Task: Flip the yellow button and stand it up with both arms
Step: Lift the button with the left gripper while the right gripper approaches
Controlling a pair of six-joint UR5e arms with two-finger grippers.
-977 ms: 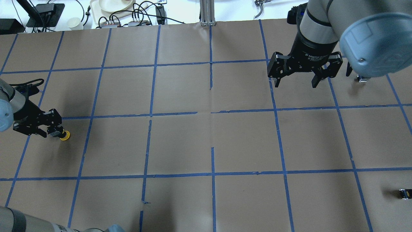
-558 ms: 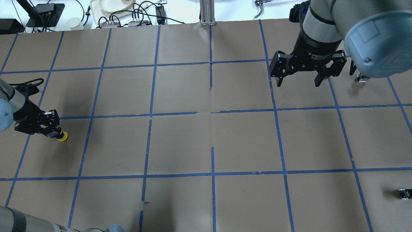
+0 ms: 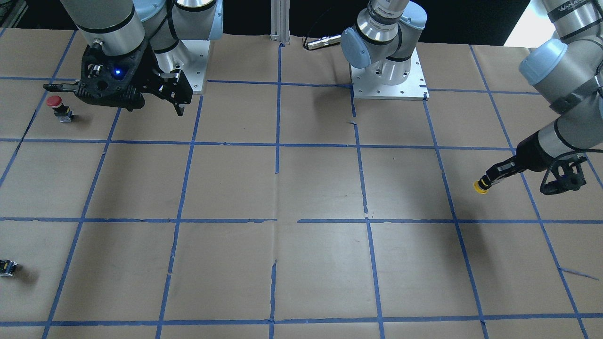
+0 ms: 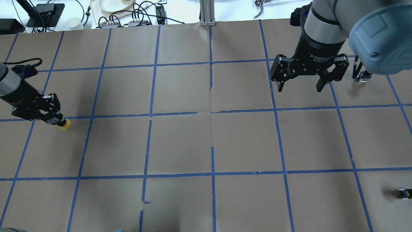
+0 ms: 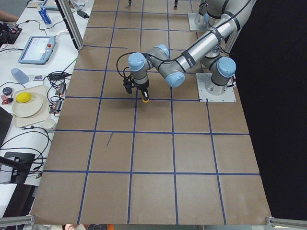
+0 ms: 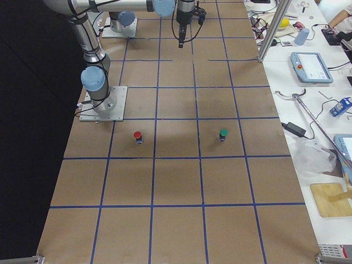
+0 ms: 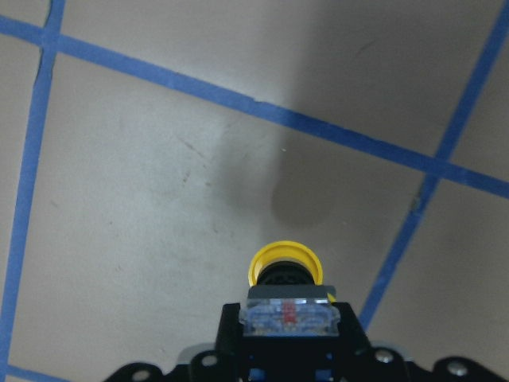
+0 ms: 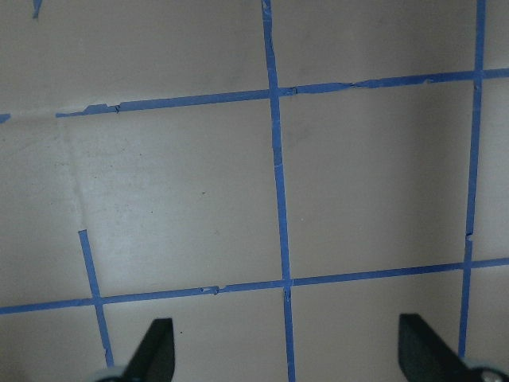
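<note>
The yellow button [image 4: 64,124] is gripped by its black-and-grey body in my left gripper [image 4: 57,121], at the table's left side. Its yellow cap points away from the fingers. In the left wrist view the yellow button [image 7: 284,267] hangs above the paper, with its shadow apart from it. It also shows in the front view [image 3: 481,187], at the tip of the left gripper [image 3: 491,180]. My right gripper [image 4: 300,89] is open and empty, hovering over the far right of the table. Its fingers [image 8: 156,351] frame bare paper in the right wrist view.
A green-capped button [image 3: 55,103] stands close beside the right gripper, partly hidden behind the arm in the overhead view [image 4: 362,77]. A small dark switch block [image 4: 404,193] lies near the right edge. Brown paper with a blue tape grid [image 4: 212,112] covers the table.
My left gripper has risen and moved toward the far side with the yellow button in it. My right gripper has drifted slightly to the right, still open.
</note>
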